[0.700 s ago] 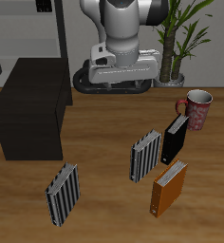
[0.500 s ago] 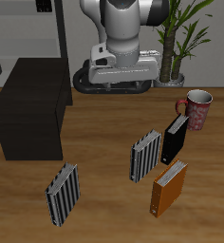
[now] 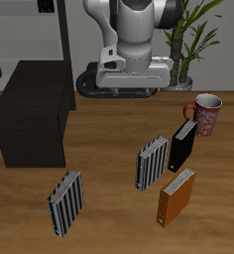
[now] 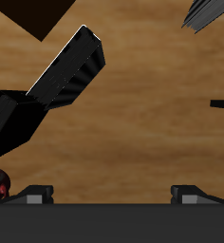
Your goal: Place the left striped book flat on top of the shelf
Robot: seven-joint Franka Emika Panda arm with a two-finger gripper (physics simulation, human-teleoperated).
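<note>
Standing upright, left striped book (image 3: 153, 163).

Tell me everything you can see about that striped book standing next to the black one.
The left striped book stands upright on the wooden table, its cover banded in thin black and grey vertical stripes. It looks like a slim hardback, closed. It stands close beside the black book, and the orange book stands just in front; whether any touch is unclear. Nothing holds it.

Even, soft simulated light, faint shadows beside the books, sharp renders without glare.
</note>
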